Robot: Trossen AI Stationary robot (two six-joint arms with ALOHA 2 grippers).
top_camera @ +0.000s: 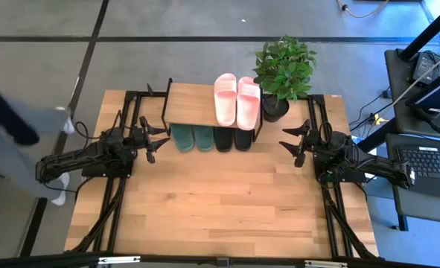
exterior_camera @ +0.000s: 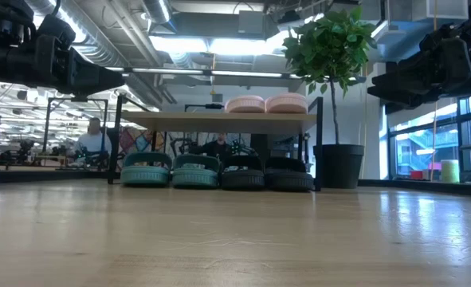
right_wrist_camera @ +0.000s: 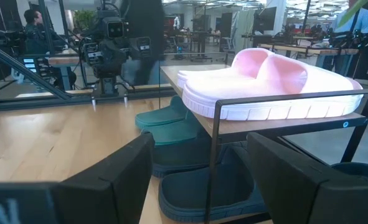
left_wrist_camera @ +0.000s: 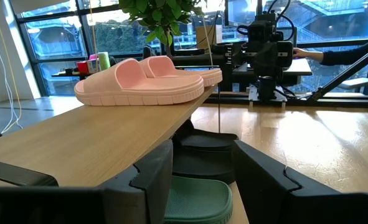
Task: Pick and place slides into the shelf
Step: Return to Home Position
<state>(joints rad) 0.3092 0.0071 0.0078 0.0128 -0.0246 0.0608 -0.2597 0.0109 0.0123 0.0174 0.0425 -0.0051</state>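
Observation:
The shelf (top_camera: pixel 193 104) stands at the table's far middle. The pink pair (top_camera: pixel 237 100) lies on the right part of its top board. Under the board, on the table, stand the dark green pair (top_camera: pixel 193 138) on the left and the black pair (top_camera: pixel 233 139) on the right, heels toward the near edge. My left gripper (top_camera: pixel 162 139) is open and empty, left of the shelf, above the table. My right gripper (top_camera: pixel 287 139) is open and empty, right of the shelf. In the left wrist view the pink pair (left_wrist_camera: pixel 140 81) shows on the board.
A potted plant (top_camera: pixel 283 71) stands at the far right, close beside the shelf's right end. A person (top_camera: pixel 11 126) stands off the table's left edge. The near half of the wooden tabletop (top_camera: pixel 220 208) is bare wood.

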